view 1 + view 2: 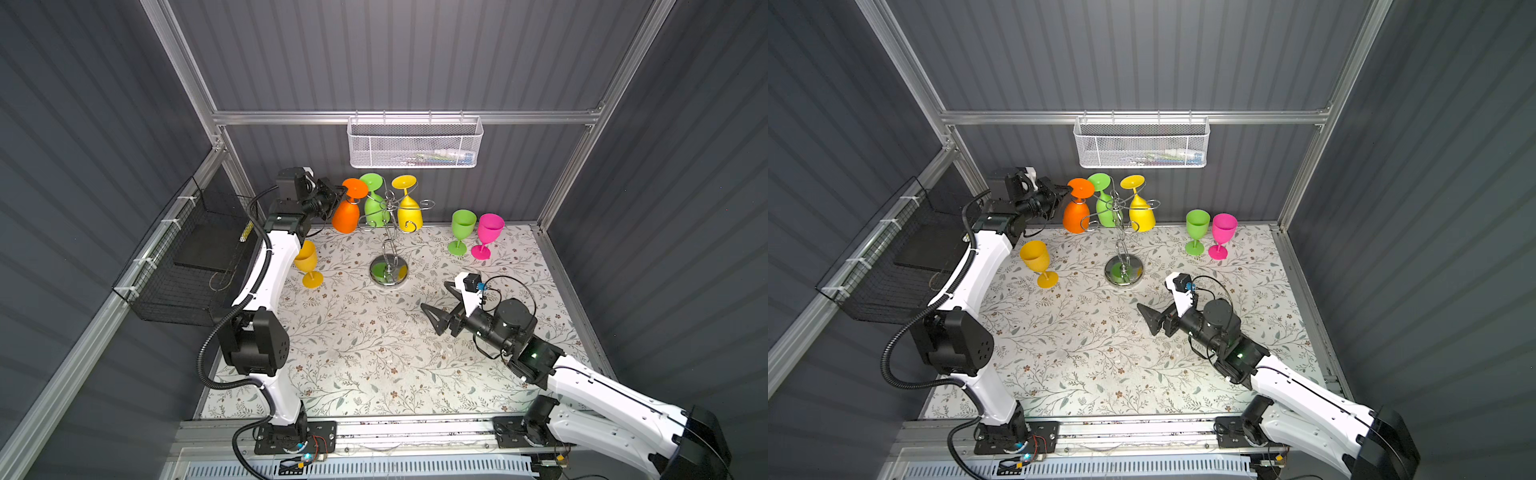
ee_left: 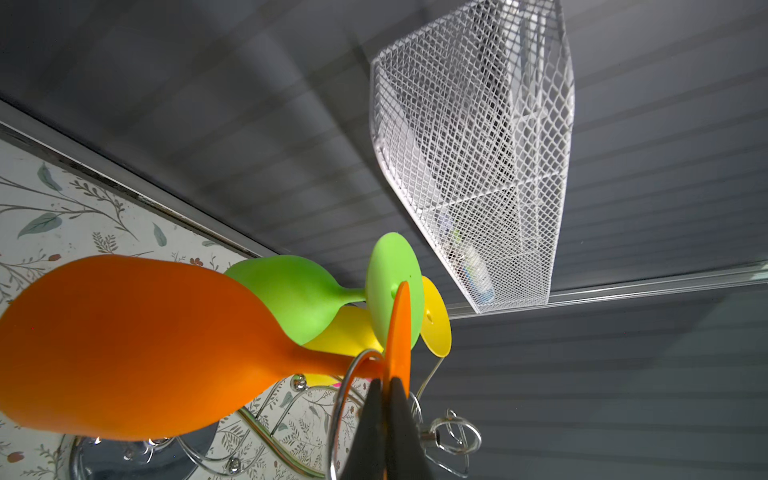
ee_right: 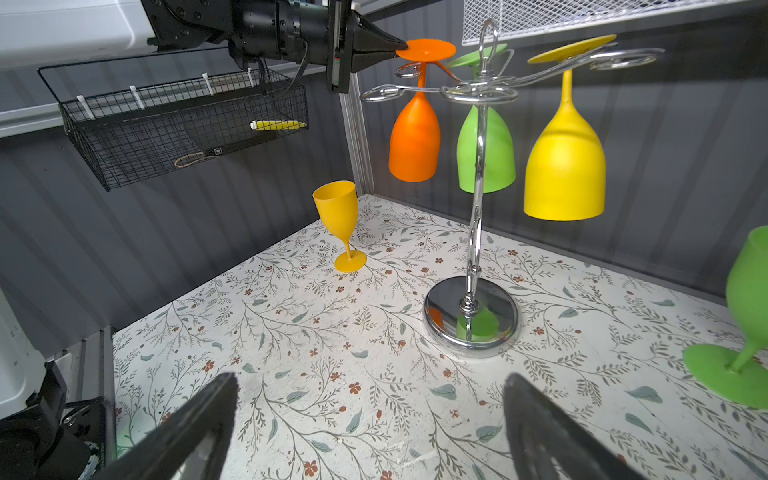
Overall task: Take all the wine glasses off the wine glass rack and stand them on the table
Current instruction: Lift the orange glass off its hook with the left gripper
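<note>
**Left fingers**: shut flat on the rim of the foot of the orange wine glass, a thin edge pinch.

**Right fingers**: spread wide and empty, high over the desk, well apart from the rack.

**Hazards, as judged:**
- With so little rim in the pinch, the glass may slip or its bowl may swing.
- The stem sits inside a curled arm. A pull off the slot's line would likely catch the foot and drag or tip the wine glass rack.
- The hung green glass, just beside, could be knocked.

**Item:** orange, matte and opaque. It hangs upside down on the rack arm nearest the left fingers, bowl downward, with the disc foot above the wire.
</note>
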Controlling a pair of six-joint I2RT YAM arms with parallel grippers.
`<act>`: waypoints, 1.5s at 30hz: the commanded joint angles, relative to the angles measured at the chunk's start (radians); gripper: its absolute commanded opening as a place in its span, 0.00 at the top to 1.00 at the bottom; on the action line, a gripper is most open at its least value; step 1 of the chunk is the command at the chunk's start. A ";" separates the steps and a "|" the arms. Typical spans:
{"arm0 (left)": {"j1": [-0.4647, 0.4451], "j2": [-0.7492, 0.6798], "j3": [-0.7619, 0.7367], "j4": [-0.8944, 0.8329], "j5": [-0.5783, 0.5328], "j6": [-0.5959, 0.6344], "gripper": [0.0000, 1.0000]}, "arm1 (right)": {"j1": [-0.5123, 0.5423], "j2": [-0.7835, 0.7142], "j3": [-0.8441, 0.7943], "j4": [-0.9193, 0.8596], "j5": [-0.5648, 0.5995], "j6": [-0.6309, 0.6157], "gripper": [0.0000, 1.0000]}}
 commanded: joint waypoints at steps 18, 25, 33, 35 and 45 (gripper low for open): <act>-0.043 -0.031 -0.052 0.121 0.102 -0.071 1.00 | 0.006 -0.007 -0.005 0.021 -0.016 0.003 0.01; -0.045 -0.104 -0.132 0.127 0.102 -0.062 1.00 | 0.006 -0.004 -0.004 0.022 -0.018 0.006 0.01; -0.042 -0.212 -0.215 0.097 0.093 -0.031 1.00 | 0.010 -0.004 -0.001 0.017 -0.022 0.008 0.01; -0.037 -0.238 -0.231 0.079 0.084 -0.019 1.00 | 0.011 -0.004 0.002 0.016 -0.021 0.009 0.01; 0.012 -0.345 -0.296 -0.011 0.043 0.044 1.00 | 0.023 -0.007 0.017 -0.012 -0.027 0.009 0.01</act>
